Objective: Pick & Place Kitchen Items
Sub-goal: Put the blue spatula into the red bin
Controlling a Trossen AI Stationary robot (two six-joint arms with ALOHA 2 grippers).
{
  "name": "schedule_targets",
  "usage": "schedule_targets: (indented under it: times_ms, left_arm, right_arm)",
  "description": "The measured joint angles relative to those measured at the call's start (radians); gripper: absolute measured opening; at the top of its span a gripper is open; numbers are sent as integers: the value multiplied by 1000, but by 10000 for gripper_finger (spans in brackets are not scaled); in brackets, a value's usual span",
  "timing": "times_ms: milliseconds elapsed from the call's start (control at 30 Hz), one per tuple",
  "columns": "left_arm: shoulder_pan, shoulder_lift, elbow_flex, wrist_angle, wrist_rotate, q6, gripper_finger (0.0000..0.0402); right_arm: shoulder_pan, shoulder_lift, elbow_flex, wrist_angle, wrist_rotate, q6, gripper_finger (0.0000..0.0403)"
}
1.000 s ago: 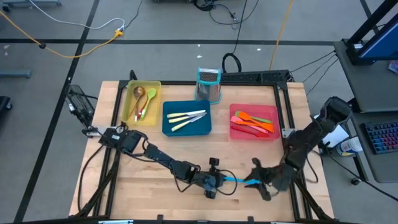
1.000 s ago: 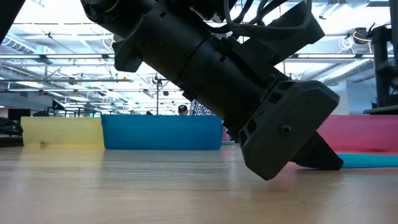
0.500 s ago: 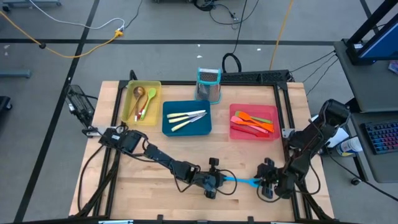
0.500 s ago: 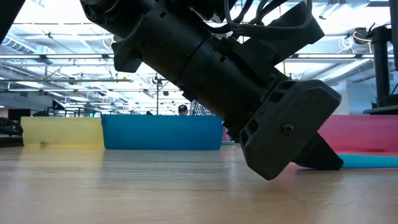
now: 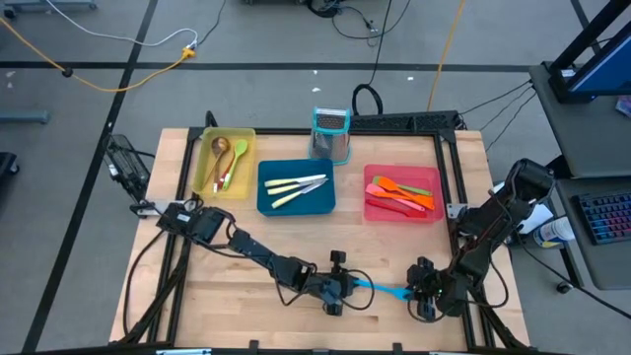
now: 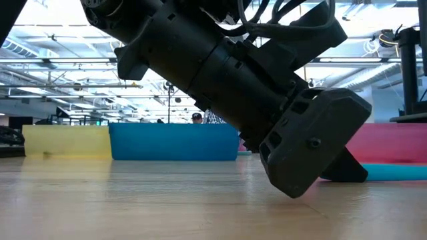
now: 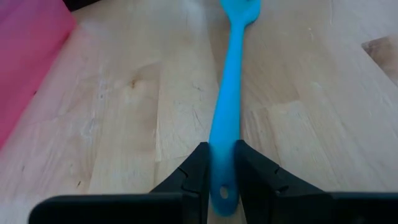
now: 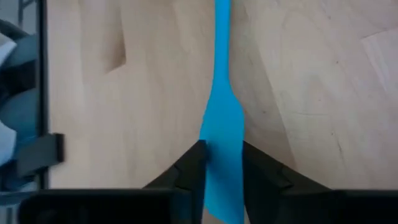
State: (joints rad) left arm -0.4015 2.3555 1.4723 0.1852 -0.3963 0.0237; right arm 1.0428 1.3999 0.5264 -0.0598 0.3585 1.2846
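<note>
A blue spatula (image 5: pixel 380 287) lies left to right near the table's front edge; it also shows in the low view (image 6: pixel 400 172). My left gripper (image 5: pixel 350 284) is shut on its handle end, and my right gripper (image 5: pixel 415 293) is shut on its blade end, so the two face each other along it. Other utensils lie in three trays at the back: spoons in the yellow tray (image 5: pixel 200 168), cream-handled knives in the blue tray (image 5: pixel 266 204), and orange and red spatulas in the red tray (image 5: pixel 371 213). My left gripper pinches the spatula's handle (image 7: pixel 222 154) between its two fingers, just ahead of the free end with the hanging hole. The fingers come low from the table's left and lie along the handle. I cannot tell whether the spatula rests on the wood. My right gripper has the spatula's flat blade (image 8: pixel 222 146) between its two fingers, one on each long edge. The fingers come low from the table's right and lie along the spatula. The handle runs straight away from them, close over the wood.
A metal grater with a teal top (image 5: pixel 330 133) stands at the back between the blue and red trays. Bare wood lies at the table's front left. The left arm's housing (image 6: pixel 233 87) fills about a third of the low view.
My right gripper has drawn a little toward the table's near right corner and turned more in line with the spatula. My left gripper stays on the handle end, and the spatula has kept its place.
</note>
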Motion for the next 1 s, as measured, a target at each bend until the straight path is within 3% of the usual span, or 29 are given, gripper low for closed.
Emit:
schedule_targets:
  times_ms: [167,333,600,833,1000]
  left_arm:
    - [-1,1,0,4,-20,0,63]
    - [-1,1,0,6,-26,-8,63]
    - [-4,1,1,25,-29,-59,70]
    - [-15,-26,1,9,-15,-120,154]
    - [-36,-126,-3,-63,-77,-94,208]
  right_arm:
    - [0,21,-51,92,1,-14,16]
    - [0,10,-94,202,20,-103,27]
    - [0,-26,-94,184,35,-145,18]
    - [0,-31,-90,81,97,-213,22]
    - [-2,-72,-94,49,179,-313,20]
